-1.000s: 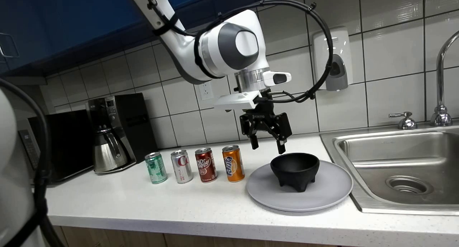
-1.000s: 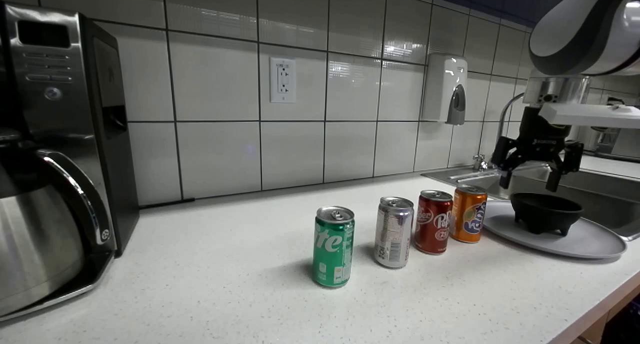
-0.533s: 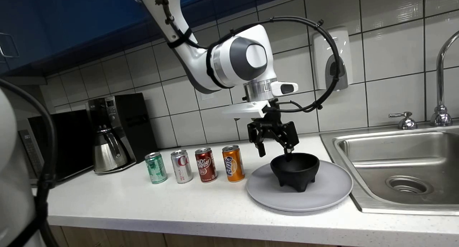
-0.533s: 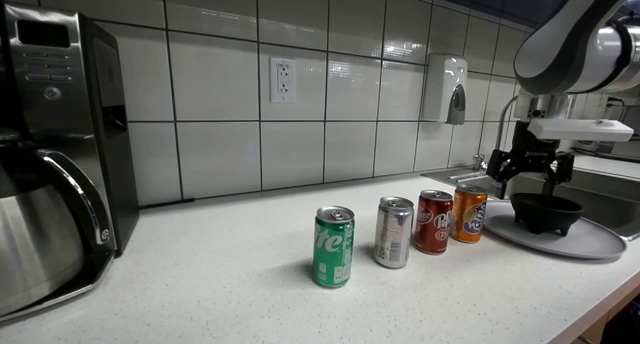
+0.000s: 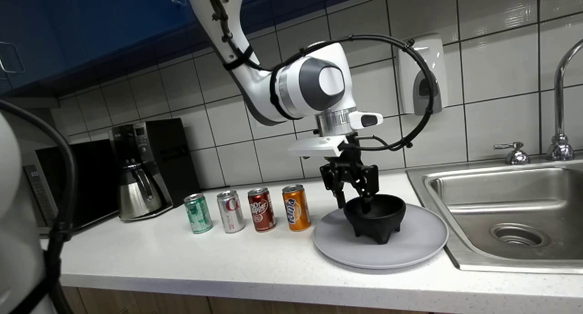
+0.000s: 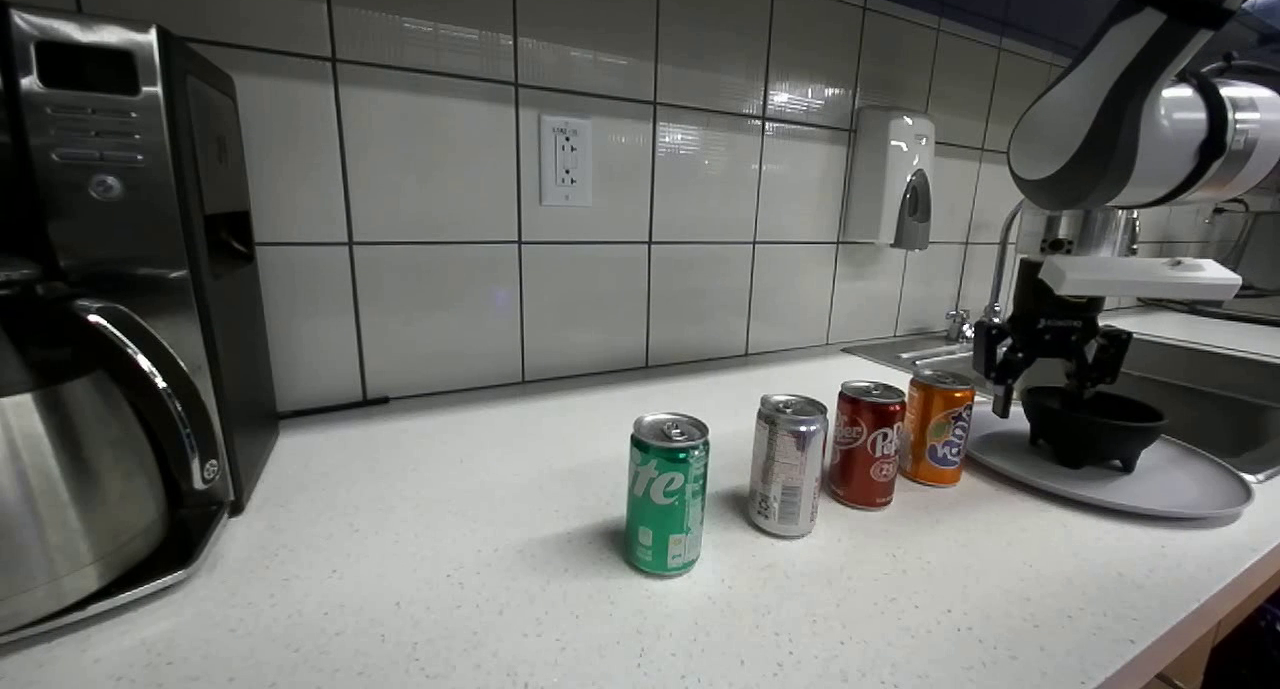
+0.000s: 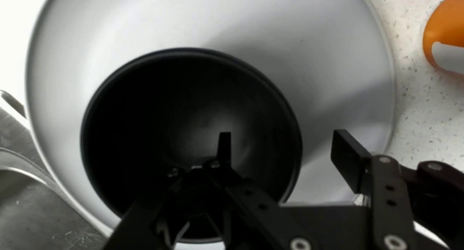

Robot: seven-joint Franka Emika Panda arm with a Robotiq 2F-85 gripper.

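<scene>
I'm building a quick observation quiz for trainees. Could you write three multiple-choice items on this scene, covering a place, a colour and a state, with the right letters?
1. Where does the black bowl stand?
A. In the sink
B. Inside the coffee maker
C. On the gray plate

2. What colour is the can nearest the plate?
A. Green
B. Orange
C. Silver

3. How does the pincer stand?
A. Open, its fingers on either side of the bowl's rim
B. Shut on the can
C. Shut above the sink

1: C, both exterior views show its feet on the plate.
2: B, the orange can is right beside the plate's edge in both exterior views.
3: A, the wrist view shows the rim in the gap between the fingers.
</scene>
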